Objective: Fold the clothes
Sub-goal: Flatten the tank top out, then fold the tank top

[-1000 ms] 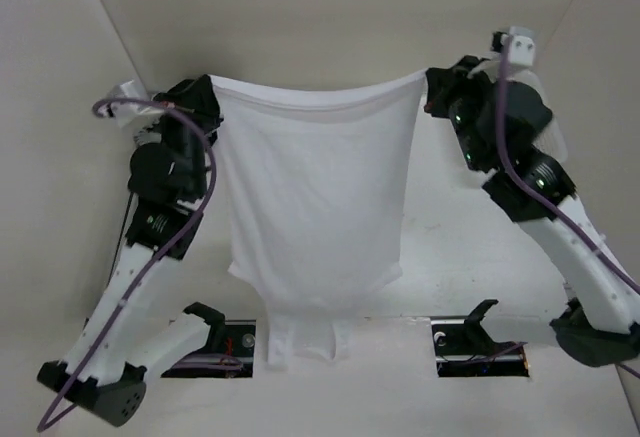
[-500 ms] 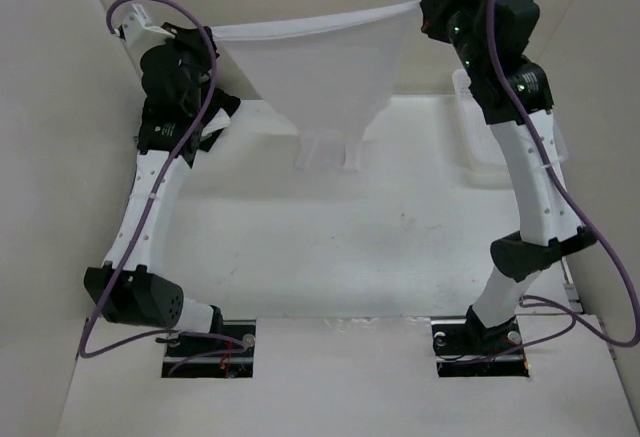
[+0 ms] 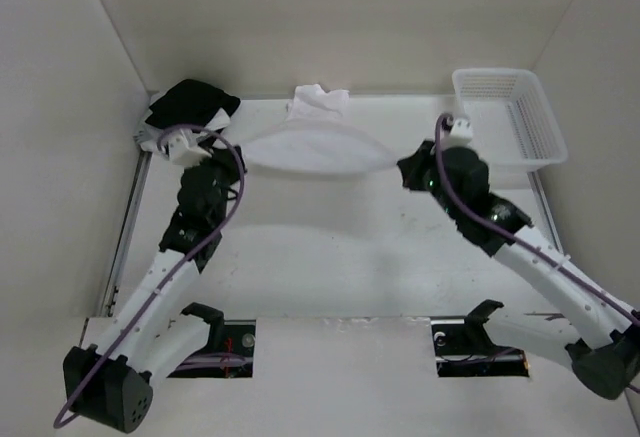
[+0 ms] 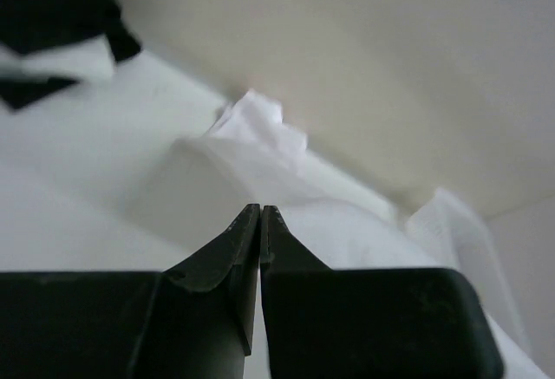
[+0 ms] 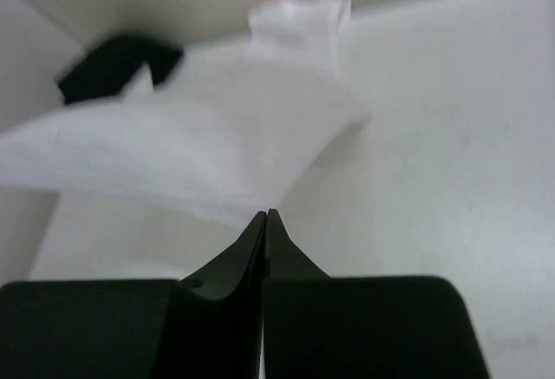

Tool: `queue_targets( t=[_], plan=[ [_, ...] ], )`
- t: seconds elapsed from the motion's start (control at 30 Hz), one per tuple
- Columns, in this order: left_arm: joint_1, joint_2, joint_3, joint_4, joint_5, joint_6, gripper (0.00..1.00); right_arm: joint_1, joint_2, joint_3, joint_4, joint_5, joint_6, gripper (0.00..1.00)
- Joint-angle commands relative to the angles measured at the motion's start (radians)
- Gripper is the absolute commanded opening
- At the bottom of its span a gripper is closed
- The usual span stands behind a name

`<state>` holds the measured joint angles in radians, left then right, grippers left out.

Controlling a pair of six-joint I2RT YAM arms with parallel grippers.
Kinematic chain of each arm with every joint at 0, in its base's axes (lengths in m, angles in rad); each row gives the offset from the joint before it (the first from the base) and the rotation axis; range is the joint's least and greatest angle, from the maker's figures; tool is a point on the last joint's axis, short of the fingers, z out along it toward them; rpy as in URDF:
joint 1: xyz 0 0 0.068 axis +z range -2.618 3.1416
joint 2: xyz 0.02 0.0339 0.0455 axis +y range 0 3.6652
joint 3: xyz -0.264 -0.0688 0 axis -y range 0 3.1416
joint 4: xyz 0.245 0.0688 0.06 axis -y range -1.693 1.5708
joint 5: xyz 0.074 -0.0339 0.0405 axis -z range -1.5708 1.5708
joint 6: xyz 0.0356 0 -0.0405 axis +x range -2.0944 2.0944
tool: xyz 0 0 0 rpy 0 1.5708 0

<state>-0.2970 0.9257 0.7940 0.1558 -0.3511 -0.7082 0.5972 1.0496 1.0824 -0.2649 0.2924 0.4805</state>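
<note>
The tank top (image 3: 315, 152), clamped by left fingers (image 4: 236, 245) and right fingers (image 5: 251, 253), is held stretched for spreading; flat lowering onto the worktop (image 3: 330, 257) is needed.

The top (image 3: 315, 152) hangs stretched between both grippers over the far part of the table (image 3: 330, 257). It forms a wide, shallow lens of white cloth with a shadow below it. The left gripper (image 3: 240, 160) pinches its left end and the right gripper (image 3: 404, 170) pinches its right end, jaws clamped. A crumpled white bit of cloth (image 3: 318, 102) lies at the far edge, just behind the span. A black and white pile (image 3: 188, 107) sits in the far left corner, a white basket (image 3: 492, 75) in the far right corner. Both arms reach forward, well above the surface.
</note>
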Motion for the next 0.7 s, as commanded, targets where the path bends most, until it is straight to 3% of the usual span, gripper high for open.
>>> queue_targets(
  t=[0.0,0.13,0.17,0.37,0.4,0.47,0.6,0.67],
  plan=[
    [-0.069,-0.252,-0.275,-0.085,-0.103,-0.016,0.01,0.135,-0.183,-0.286,0.086,0.1,0.137,0.0],
    [-0.113,-0.503,-0.418,-0.327,-0.114,-0.126,0.01,0.282,-0.333,-0.499,-0.005,0.117,0.283,0.0],
    [-0.145,-0.612,-0.444,-0.451,-0.108,-0.189,0.0,0.339,-0.385,-0.55,-0.052,0.125,0.34,0.0],
    [-0.274,-0.883,-0.452,-0.794,-0.196,-0.367,0.0,0.643,-0.517,-0.622,-0.29,0.223,0.608,0.0],
    [-0.285,-0.857,-0.441,-0.788,-0.247,-0.364,0.0,0.704,-0.487,-0.592,-0.293,0.266,0.622,0.0],
    [-0.288,-0.774,-0.435,-0.704,-0.288,-0.329,0.0,0.68,-0.433,-0.556,-0.264,0.274,0.583,0.0],
    [-0.25,-0.453,-0.406,-0.306,-0.299,-0.199,0.0,0.404,-0.22,-0.454,-0.03,0.136,0.316,0.0],
    [-0.168,-0.215,-0.359,-0.065,-0.275,-0.163,0.0,0.182,-0.038,-0.353,0.176,-0.002,0.175,0.0]
  ],
)
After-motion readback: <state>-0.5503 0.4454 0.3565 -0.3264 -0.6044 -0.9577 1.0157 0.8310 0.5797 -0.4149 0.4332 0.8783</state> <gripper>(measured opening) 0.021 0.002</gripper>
